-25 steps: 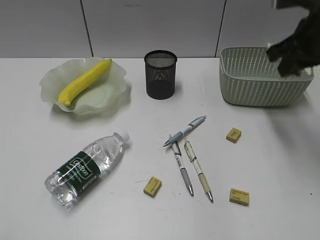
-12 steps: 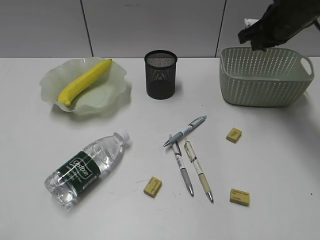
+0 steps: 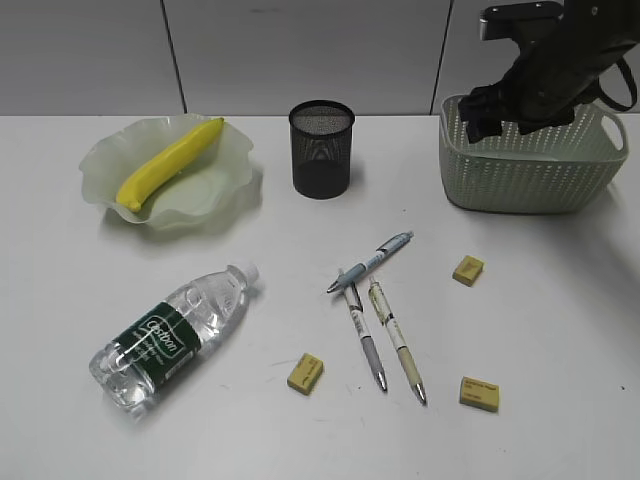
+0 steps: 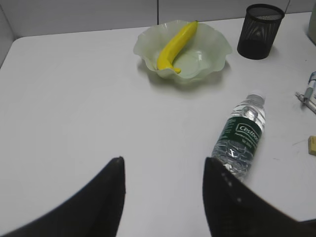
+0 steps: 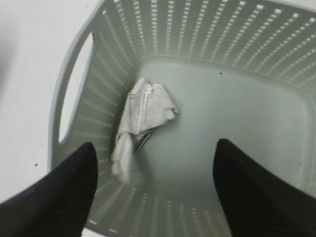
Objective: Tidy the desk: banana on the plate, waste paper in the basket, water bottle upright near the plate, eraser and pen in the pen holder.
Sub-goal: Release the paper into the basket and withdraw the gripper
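- Waste paper (image 5: 143, 118): crumpled white, lying loose on the floor of the basket (image 5: 256, 123), against the wall with the handle slot, below and between the two dark fingers, touching neither.
- Right gripper (image 5: 153, 192): hovering over the basket, jaws spread wide, nothing held; seen in the exterior view (image 3: 495, 110) above the basket's (image 3: 530, 175) left rear rim.
- Banana (image 3: 170, 162): lying diagonally in the plate (image 3: 225, 190), at far left of the table, well apart from the right gripper.
- Pen holder (image 3: 321, 148): upright between plate and basket; contents cannot be told through the mesh.
- Water bottle (image 3: 172, 337): on its side at front left, cap pointing toward the table's middle, apart from the plate.
- Three pens (image 3: 380, 320): loose on the table in front of the pen holder, two side by side pointing to the front, the blue one slantwise across the upper end of one of them.
- Three yellow erasers: one (image 3: 305, 372) beside the pens' left, one (image 3: 467, 269) to their right below the basket, one (image 3: 479, 393) at front right.
- Left gripper (image 4: 163, 197): raised above bare table (image 4: 74, 98) at the left side, jaws apart with nothing between them; bottle (image 4: 240, 139) just beside its right finger in the wrist view, plate (image 4: 217, 54) and banana (image 4: 176, 44) farther beyond.
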`<state>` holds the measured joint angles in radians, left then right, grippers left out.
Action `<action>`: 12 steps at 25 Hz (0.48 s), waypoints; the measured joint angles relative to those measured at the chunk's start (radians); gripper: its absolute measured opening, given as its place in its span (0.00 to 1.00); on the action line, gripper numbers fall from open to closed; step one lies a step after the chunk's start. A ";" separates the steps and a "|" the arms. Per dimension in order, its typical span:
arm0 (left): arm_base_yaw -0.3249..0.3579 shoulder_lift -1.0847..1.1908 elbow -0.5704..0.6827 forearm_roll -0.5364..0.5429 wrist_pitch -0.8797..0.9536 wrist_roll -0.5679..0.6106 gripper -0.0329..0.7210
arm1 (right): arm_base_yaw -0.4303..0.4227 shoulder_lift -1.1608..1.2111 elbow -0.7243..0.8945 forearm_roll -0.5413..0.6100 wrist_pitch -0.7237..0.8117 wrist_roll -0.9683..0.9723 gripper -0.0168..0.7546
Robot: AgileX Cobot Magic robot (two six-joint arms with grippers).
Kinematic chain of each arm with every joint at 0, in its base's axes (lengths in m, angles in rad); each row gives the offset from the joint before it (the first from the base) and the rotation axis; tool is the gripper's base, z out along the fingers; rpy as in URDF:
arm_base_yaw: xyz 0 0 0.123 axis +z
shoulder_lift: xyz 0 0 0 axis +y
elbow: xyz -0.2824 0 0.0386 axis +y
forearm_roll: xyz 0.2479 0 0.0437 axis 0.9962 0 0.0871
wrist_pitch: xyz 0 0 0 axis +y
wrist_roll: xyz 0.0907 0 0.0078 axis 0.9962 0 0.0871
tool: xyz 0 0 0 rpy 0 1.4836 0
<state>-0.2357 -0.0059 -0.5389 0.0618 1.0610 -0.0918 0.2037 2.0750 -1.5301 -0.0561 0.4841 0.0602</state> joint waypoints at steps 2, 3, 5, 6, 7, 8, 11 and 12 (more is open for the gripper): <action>0.000 0.000 0.000 0.000 0.000 0.000 0.55 | 0.000 -0.018 -0.001 -0.003 0.039 0.007 0.78; 0.000 0.000 0.000 0.000 0.000 0.000 0.55 | 0.000 -0.035 -0.001 -0.003 0.067 0.009 0.79; 0.000 0.000 0.000 0.000 0.000 0.000 0.55 | 0.000 -0.078 -0.002 -0.005 0.153 0.008 0.78; 0.000 0.000 0.000 0.000 0.000 0.000 0.55 | 0.000 -0.106 -0.002 -0.006 0.194 0.007 0.78; 0.000 0.000 0.000 0.000 0.000 0.000 0.55 | 0.000 -0.134 -0.002 -0.006 0.243 0.007 0.77; 0.000 0.000 0.000 0.000 0.000 0.000 0.55 | 0.000 -0.161 -0.003 -0.007 0.292 0.006 0.77; 0.000 0.000 0.000 0.000 0.000 0.000 0.55 | 0.000 -0.240 -0.004 -0.007 0.429 -0.018 0.76; 0.000 0.000 0.000 0.000 0.000 0.000 0.55 | 0.000 -0.264 -0.004 -0.007 0.472 -0.032 0.75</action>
<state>-0.2357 -0.0059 -0.5389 0.0618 1.0610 -0.0918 0.2037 1.8109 -1.5344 -0.0634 0.9565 0.0287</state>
